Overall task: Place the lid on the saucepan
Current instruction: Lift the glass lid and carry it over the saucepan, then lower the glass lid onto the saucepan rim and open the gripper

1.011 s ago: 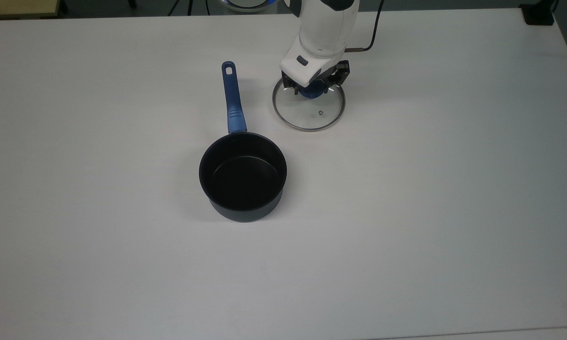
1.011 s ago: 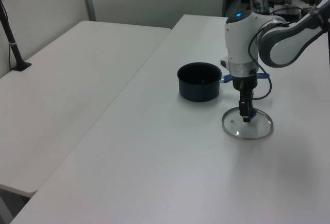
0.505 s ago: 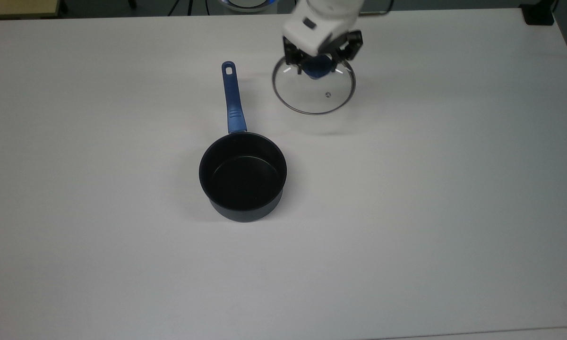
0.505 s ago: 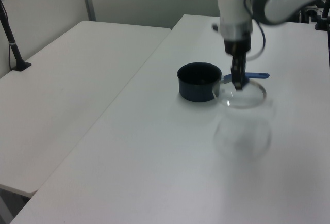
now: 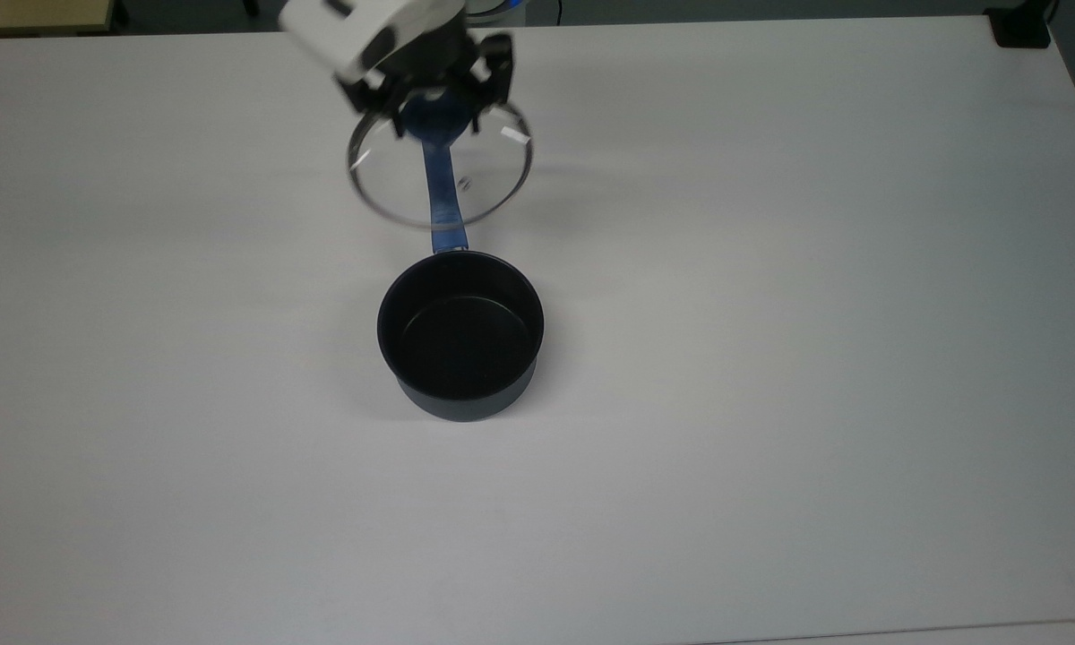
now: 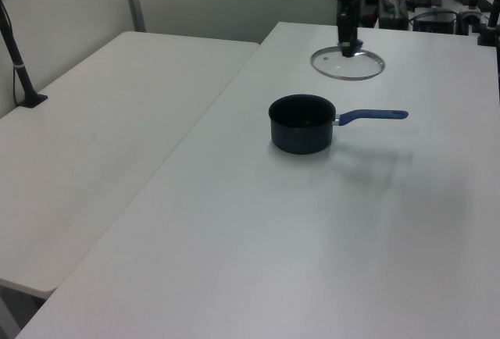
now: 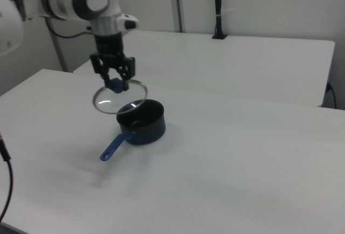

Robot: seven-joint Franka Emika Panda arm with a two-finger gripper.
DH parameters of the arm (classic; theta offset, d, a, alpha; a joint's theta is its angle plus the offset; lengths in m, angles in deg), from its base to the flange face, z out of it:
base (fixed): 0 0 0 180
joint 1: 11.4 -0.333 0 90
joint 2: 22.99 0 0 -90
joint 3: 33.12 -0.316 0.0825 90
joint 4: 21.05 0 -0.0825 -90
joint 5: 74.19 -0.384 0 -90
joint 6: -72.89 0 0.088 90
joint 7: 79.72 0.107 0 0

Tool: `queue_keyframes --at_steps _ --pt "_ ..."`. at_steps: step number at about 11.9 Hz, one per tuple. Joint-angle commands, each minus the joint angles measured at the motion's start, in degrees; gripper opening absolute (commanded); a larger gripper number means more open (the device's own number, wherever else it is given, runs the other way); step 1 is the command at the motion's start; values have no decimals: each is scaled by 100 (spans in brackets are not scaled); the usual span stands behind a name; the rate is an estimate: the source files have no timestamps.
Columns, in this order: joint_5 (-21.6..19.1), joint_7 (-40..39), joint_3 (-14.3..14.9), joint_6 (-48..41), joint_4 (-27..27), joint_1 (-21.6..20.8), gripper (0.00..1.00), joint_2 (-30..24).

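The gripper (image 5: 437, 115), fingers clamped on the blue knob of the lid (image 5: 441, 175), holds it level in the air above the pan's long handle, so the saucepan (image 5: 460, 333) bowl lies toward the top view's bottom, along the handle's axis.

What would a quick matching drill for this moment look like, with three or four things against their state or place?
Things:
1. lid
2. saucepan
3. gripper
4. table

States:
A. standing open and empty on the table
B. closed on a blue knob
C. held up in the air, over the pan's blue handle in the top view
D. white, bearing the pan

Pairs: 1-C, 2-A, 3-B, 4-D
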Motion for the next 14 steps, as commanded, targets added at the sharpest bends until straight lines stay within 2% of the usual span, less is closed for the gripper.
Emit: queue_keyframes --at_steps 1,3,4,11,12,13,14 --pt "163 117 313 400 -717 -366 45 960" --pt "216 529 656 778 -920 -709 45 1382" --pt "216 609 736 867 -990 -815 45 1497" --pt "313 1076 754 1281 -982 -1053 46 1938" --pt "313 1085 754 1272 -974 -1053 61 1947" --pt "313 1085 754 1264 -965 -1045 100 1929" --pt "304 1093 763 1229 -973 -1019 100 1894"
